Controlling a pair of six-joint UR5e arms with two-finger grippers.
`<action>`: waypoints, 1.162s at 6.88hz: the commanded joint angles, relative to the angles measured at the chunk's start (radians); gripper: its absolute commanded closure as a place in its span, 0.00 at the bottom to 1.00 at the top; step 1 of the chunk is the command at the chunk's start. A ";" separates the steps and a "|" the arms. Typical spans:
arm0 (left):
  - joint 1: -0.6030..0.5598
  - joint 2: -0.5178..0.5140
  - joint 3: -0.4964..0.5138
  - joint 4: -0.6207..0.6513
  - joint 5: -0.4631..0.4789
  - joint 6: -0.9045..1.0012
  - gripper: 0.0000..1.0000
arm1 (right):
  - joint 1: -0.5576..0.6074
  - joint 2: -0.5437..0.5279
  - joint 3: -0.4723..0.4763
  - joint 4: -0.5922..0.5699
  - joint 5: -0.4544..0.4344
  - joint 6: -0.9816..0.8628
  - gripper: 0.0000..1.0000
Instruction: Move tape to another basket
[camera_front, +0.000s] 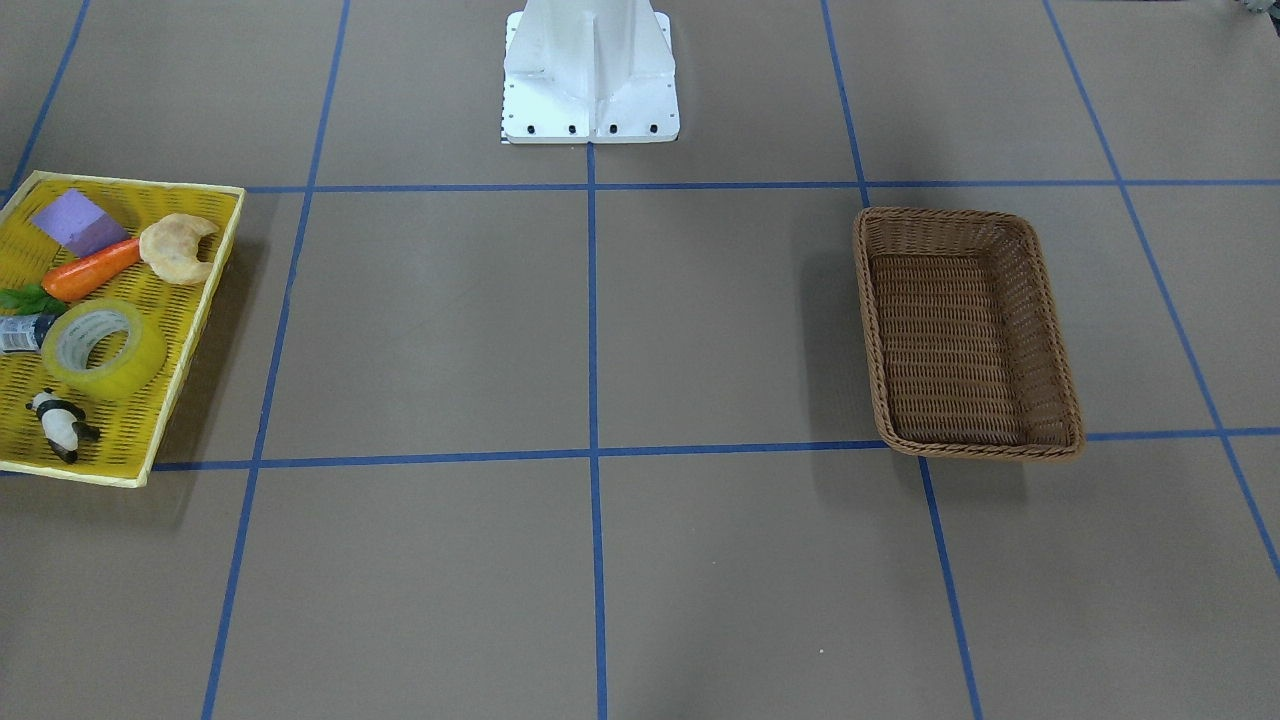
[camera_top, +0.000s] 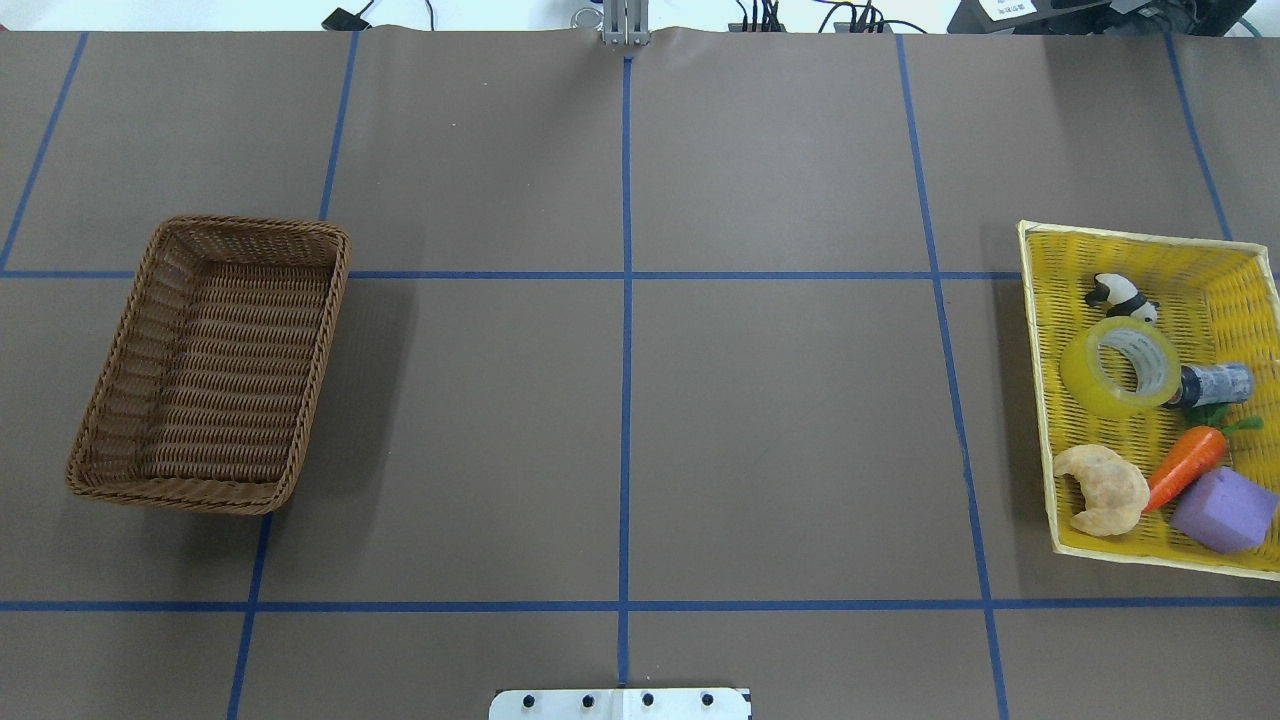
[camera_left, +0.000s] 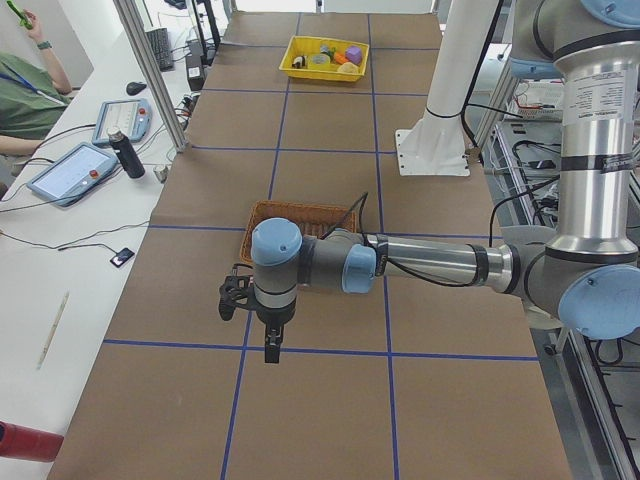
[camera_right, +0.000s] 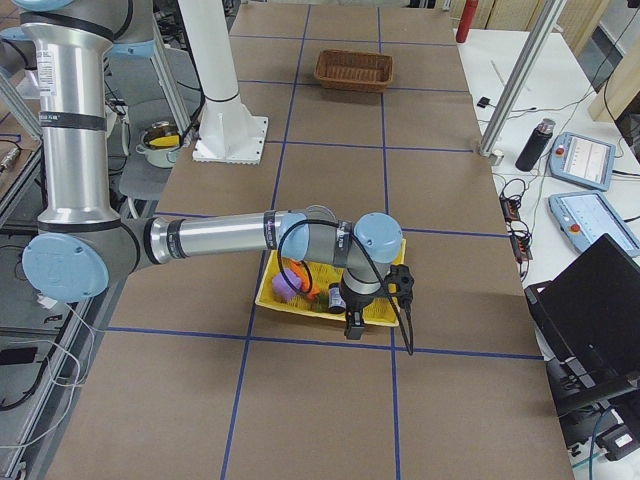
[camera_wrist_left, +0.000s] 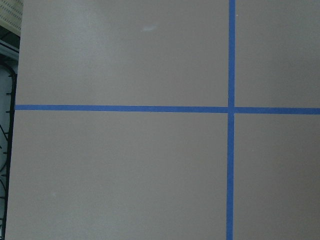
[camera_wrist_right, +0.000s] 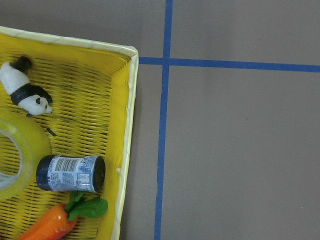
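Note:
The tape (camera_front: 104, 348) is a wide yellow roll with a pale core, lying flat in the yellow mesh tray (camera_front: 193, 340). It also shows in the overhead view (camera_top: 1120, 367) and at the left edge of the right wrist view (camera_wrist_right: 27, 142). The brown wicker basket (camera_front: 960, 215) stands empty on the other side of the table (camera_top: 250, 222). My right gripper (camera_right: 350, 330) hangs over the tray's outer edge, beside the tape. My left gripper (camera_left: 270, 348) hangs over bare table near the basket (camera_left: 300, 210). I cannot tell whether either gripper is open or shut.
The tray (camera_top: 1037, 380) also holds a panda figure (camera_top: 1122, 295), a small can (camera_top: 1215, 383), a carrot (camera_top: 1185, 465), a croissant (camera_top: 1105, 490) and a purple block (camera_top: 1225, 510). The white robot base (camera_front: 590, 80) stands at the table's middle edge. Blue tape lines grid the brown table.

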 joint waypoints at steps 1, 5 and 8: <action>0.006 -0.008 -0.043 0.000 -0.037 0.000 0.01 | -0.012 0.075 0.015 0.002 -0.027 -0.001 0.00; 0.012 -0.015 -0.035 -0.058 -0.031 0.000 0.01 | -0.102 0.117 0.015 0.162 0.133 -0.001 0.00; 0.018 -0.018 0.006 -0.063 -0.034 -0.003 0.01 | -0.211 0.025 -0.003 0.463 0.147 -0.075 0.00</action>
